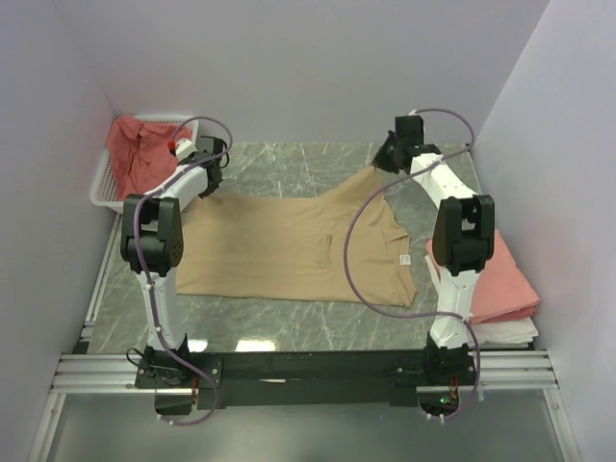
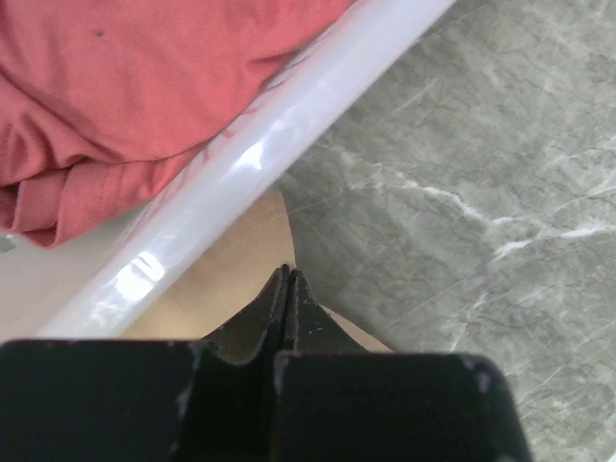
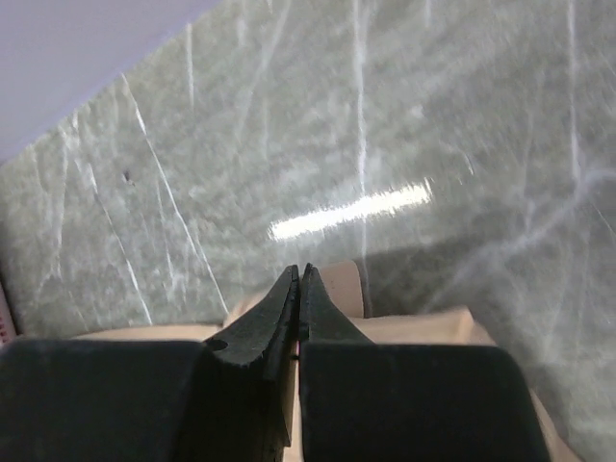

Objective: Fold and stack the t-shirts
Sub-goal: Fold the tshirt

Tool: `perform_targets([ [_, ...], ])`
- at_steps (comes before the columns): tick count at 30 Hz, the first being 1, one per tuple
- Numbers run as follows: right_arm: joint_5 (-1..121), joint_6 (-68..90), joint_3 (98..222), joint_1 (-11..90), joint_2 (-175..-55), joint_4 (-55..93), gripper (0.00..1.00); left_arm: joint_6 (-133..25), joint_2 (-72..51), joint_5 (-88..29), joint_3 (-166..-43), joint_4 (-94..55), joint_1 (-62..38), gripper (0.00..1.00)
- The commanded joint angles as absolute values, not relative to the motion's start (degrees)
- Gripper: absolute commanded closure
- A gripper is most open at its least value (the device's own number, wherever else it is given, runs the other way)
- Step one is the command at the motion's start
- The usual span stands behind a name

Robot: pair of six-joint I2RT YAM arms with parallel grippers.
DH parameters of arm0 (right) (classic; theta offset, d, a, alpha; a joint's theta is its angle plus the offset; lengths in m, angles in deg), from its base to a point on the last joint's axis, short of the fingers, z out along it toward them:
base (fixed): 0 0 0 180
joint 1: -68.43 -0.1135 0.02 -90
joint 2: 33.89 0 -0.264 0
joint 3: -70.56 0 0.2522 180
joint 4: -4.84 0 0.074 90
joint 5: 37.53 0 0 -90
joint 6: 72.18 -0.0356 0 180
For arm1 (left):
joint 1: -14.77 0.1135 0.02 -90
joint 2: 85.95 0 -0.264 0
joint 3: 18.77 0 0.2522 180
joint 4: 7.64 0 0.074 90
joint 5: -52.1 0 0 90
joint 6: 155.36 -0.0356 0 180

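A tan t-shirt (image 1: 289, 245) lies spread across the marble table. My left gripper (image 1: 214, 166) is shut on its far left corner, next to the white basket; the left wrist view shows the jaws pressed together (image 2: 287, 274) with tan cloth (image 2: 231, 265) under them. My right gripper (image 1: 388, 154) is shut on the shirt's far right corner and holds it lifted off the table; the right wrist view shows the jaws closed (image 3: 300, 274) on tan fabric (image 3: 404, 327). A pink folded shirt (image 1: 496, 279) lies on a white one at the right.
A white basket (image 1: 103, 183) at the far left holds crumpled pink-red shirts (image 1: 140, 149), and its rim (image 2: 250, 164) runs close beside my left gripper. Grey walls enclose the table on three sides. The right stack lies beside the right arm's base.
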State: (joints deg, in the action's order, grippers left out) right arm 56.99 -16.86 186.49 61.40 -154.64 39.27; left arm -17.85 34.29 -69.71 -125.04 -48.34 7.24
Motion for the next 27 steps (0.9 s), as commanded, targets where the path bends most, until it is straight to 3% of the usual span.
perform_targets([
  [1, 56.0, -16.0, 182.9, 62.2, -148.1, 36.4, 1.0, -16.9, 29.5, -71.4, -124.3, -47.6, 7.7, 0.99],
  [27, 57.1, -21.3, 139.2, 62.4, -108.8, 29.3, 1.0, -7.8, 16.4, -69.6, -109.2, -45.7, 8.6, 0.99],
])
